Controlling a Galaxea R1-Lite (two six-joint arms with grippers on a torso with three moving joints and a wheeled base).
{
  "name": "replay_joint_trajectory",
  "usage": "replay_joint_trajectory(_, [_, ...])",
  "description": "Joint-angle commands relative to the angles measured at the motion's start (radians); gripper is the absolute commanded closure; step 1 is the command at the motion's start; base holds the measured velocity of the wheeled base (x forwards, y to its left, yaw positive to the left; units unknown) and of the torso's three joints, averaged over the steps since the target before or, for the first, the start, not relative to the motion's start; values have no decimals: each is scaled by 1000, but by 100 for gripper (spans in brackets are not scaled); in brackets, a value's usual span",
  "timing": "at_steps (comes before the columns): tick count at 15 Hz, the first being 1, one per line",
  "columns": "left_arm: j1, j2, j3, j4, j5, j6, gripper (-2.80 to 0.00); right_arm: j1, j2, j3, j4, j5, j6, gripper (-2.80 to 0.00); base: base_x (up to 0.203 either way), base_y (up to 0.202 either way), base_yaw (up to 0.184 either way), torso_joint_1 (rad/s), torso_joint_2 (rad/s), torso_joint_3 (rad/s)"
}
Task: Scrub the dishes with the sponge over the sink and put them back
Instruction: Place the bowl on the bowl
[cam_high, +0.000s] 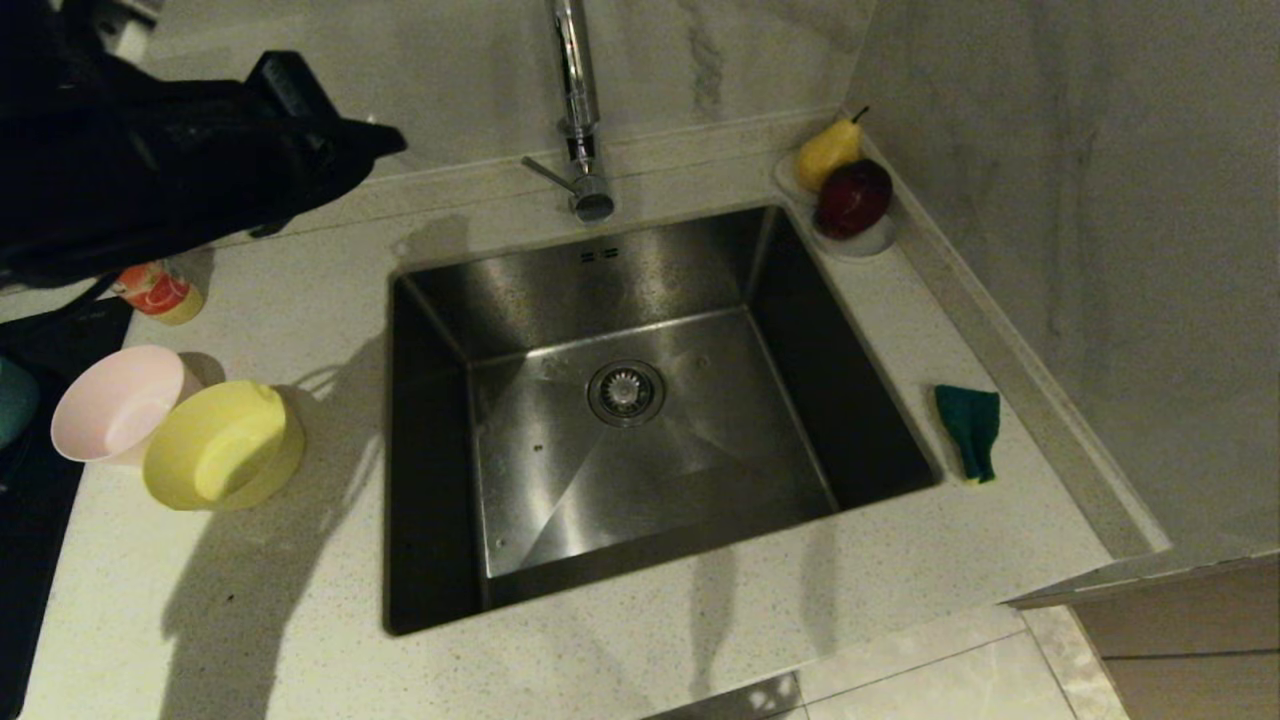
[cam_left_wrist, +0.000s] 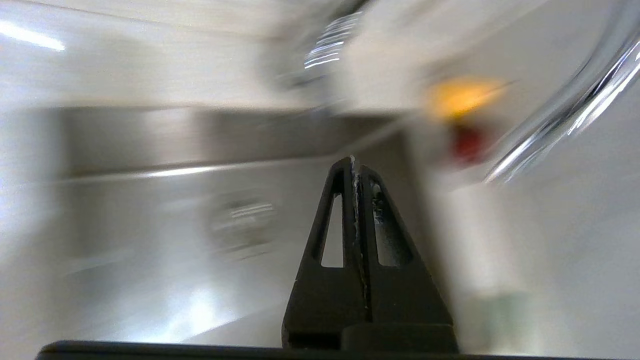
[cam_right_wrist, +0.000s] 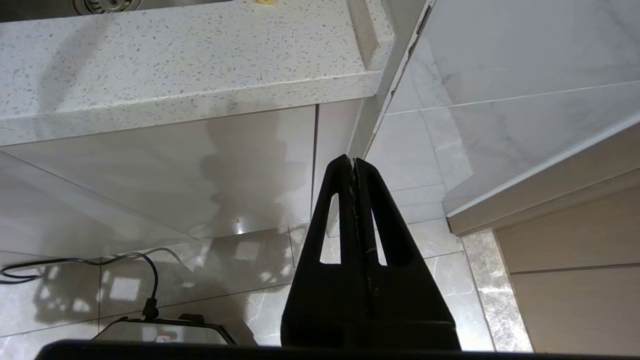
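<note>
Nothing looks scrubbed yet: the pink bowl (cam_high: 115, 400) and yellow bowl (cam_high: 222, 445) sit on the table (cam_high: 700, 620), and the sponge (cam_high: 968, 428) lies untouched across the sink (cam_high: 640, 400). The left gripper (cam_left_wrist: 353, 161) and the right gripper (cam_right_wrist: 350, 160) both have their fingers pressed together, holding nothing.

I'm seeing my left gripper (cam_left_wrist: 353, 162) and right gripper (cam_right_wrist: 350, 161) showing matte black, tapered fingers with slotted cutouts.

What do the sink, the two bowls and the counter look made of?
Sink: brushed stainless steel, streaky grey sheen. Pink bowl and yellow bowl: probably plastic, smooth, matte, evenly coloured. Counter: pale speckled stone or composite, likely quartz.
</note>
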Motion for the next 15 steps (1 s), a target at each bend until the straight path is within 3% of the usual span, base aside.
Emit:
replay_joint_trajectory(1, [1,-209,132,55,288,193,0,0,1,0,0,0,-1,0,0,0,0,0,0,0])
replay_joint_trajectory(3, [2,-233,161,103,538,225,0,0,1,0,0,0,-1,0,0,0,0,0,0,0])
replay_joint_trajectory(6, [5,-355,283,121,785,267,0,0,1,0,0,1,-1,0,0,0,0,0,0,0])
replay_joint_trajectory(8, [16,-405,304,131,831,274,0,0,1,0,0,0,-1,0,0,0,0,0,0,0])
replay_joint_trajectory(11, [134,-391,371,119,845,243,0,0,1,0,0,0,-1,0,0,0,0,0,0,0])
replay_joint_trajectory(15, [304,-284,365,78,844,175,0,0,1,0,0,0,-1,0,0,0,0,0,0,0])
